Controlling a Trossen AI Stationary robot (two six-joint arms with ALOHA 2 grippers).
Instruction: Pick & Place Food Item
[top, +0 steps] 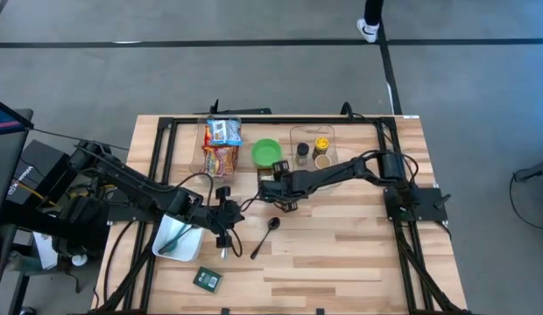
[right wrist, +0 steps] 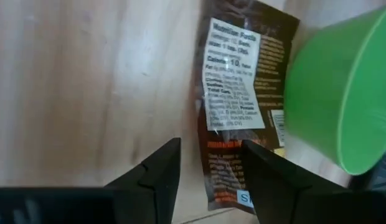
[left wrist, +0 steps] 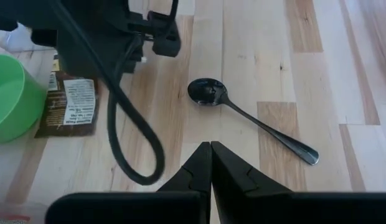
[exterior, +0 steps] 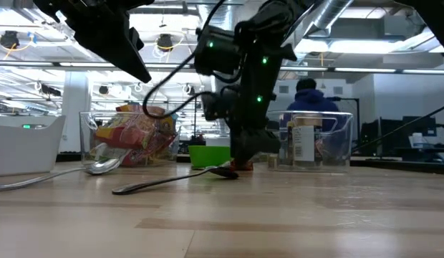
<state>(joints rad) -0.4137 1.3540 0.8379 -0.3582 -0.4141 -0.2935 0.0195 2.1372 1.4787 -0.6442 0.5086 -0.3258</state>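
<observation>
The table (top: 342, 254) was made of pale wooden planks, smooth and faintly sheened. On it, a spoon (left wrist: 243, 112) of polished dark metal was seen, glossy in the bowl. Near the spoon, a brown foil packet (right wrist: 243, 112) (with a white paper-like label) looked shiny beside a matt green plastic bowl (right wrist: 342, 93). On either side of the bowl, clear plastic bins (exterior: 315, 143) were seen.

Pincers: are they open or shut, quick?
Left pincer: shut, empty, above the spoon.
Right pincer: open, over the brown packet, not holding it.
</observation>
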